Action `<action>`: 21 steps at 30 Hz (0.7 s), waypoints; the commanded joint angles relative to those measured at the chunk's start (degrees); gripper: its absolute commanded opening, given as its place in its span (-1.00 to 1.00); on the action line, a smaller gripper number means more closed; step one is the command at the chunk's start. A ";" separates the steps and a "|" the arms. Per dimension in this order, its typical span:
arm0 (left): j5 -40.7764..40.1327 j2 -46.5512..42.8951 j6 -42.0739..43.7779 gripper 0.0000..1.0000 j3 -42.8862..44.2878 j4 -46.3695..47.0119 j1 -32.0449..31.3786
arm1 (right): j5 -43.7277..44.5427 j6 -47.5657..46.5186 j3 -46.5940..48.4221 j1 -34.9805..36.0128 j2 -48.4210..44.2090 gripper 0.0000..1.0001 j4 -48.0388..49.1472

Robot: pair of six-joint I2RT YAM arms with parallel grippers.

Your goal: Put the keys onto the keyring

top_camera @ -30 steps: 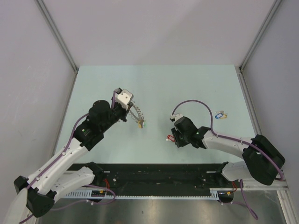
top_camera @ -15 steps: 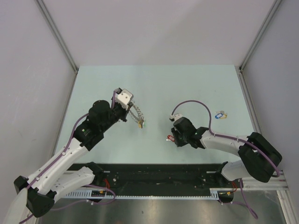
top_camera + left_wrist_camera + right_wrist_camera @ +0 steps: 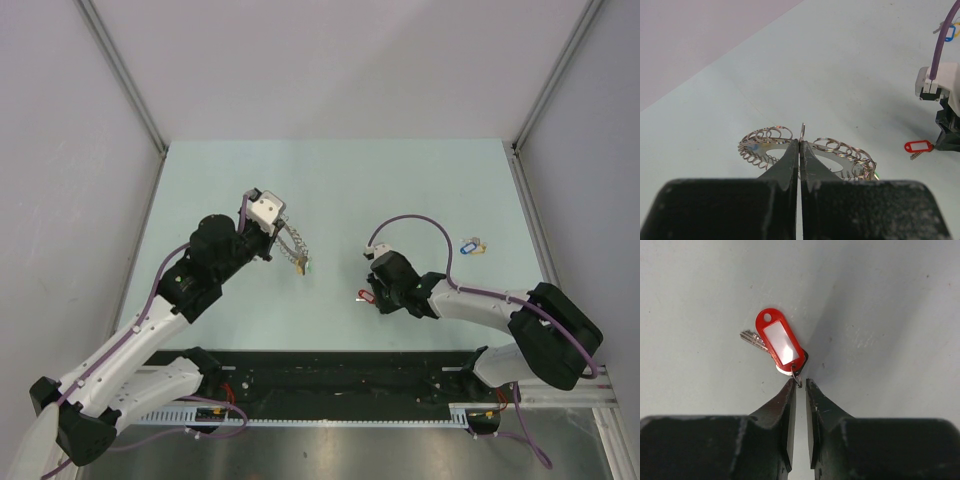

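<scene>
No text, brand, number or sign could be read in any of the views. The clearest label in sight, the white insert window of the red key tag (image 3: 780, 342), showed blank, with no writing on it.

Near key (image 3: 780, 342): red head w/ white label, silver blade. Keyring (image 3: 835, 146): silver, many small loops. Table (image 3: 400, 170) pale green, cable (image 3: 410, 217) purple, far keys (image 3: 470, 245) blue & yellow.
</scene>
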 commanded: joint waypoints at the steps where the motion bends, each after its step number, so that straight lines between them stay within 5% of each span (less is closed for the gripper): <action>1: -0.33 -1.13 0.77 -0.99 0.55 4.19 0.28 | 0.90 0.72 -0.55 -0.03 0.52 -0.69 1.84; 16: -0.15 -0.78 0.77 -0.99 0.47 4.28 0.28 | -0.59 -0.42 -0.72 -0.12 1.40 -0.70 3.16; 21: -0.06 -0.69 0.77 -0.99 0.47 4.28 0.28 | -0.86 -0.33 -0.72 -0.20 0.96 -1.00 2.98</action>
